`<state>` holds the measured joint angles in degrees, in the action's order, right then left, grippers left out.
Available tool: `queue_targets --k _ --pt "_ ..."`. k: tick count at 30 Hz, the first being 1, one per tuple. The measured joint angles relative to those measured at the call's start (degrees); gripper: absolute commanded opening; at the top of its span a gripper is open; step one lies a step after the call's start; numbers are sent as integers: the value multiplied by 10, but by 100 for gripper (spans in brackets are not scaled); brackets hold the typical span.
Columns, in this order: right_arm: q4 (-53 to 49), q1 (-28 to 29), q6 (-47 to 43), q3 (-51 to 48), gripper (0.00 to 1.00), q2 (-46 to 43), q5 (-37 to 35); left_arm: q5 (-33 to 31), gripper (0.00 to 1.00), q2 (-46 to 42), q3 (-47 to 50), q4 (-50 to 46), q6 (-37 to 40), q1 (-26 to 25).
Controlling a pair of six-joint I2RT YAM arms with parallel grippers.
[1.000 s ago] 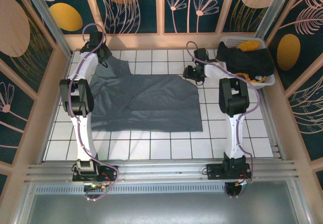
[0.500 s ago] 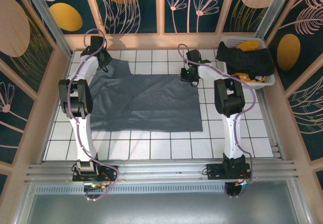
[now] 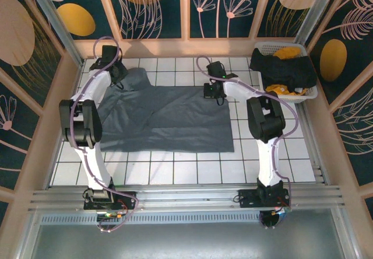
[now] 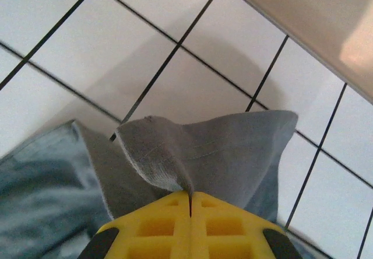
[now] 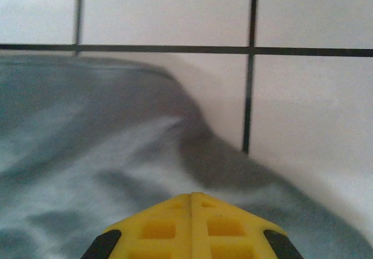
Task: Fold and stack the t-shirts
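A slate blue-grey t-shirt (image 3: 175, 116) lies flat at the centre of the tiled worktop (image 3: 192, 168).
The left claw (image 4: 190, 196) clamps its 11 o'clock sleeve; the right claw (image 5: 191, 196) is shut, empty, just above its 1 o'clock corner.

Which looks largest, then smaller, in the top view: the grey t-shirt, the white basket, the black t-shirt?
1. grey t-shirt
2. white basket and black t-shirt: nearly alike, the shirt covers most of it; not ranked.
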<state>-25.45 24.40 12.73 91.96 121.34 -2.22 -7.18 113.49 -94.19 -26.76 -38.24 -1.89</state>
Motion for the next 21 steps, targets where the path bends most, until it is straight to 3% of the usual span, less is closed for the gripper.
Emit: queue_targets --k 4,9,13,18,21 --pt "7 15 0 -27 0 -28 -10 -8 0 -43 56 7 -6 0" --pt "9 -3 3 -43 32 -34 -8 -9 0 -67 89 13 -11 0" --pt "-2 -40 -15 -10 43 -18 6 -8 0 -67 90 15 -11 0" --pt "-7 -62 -40 21 46 23 19 -8 0 -67 89 17 -11 0" --pt "-20 -63 -50 27 41 48 30 -6 0 -67 84 17 -11 0"
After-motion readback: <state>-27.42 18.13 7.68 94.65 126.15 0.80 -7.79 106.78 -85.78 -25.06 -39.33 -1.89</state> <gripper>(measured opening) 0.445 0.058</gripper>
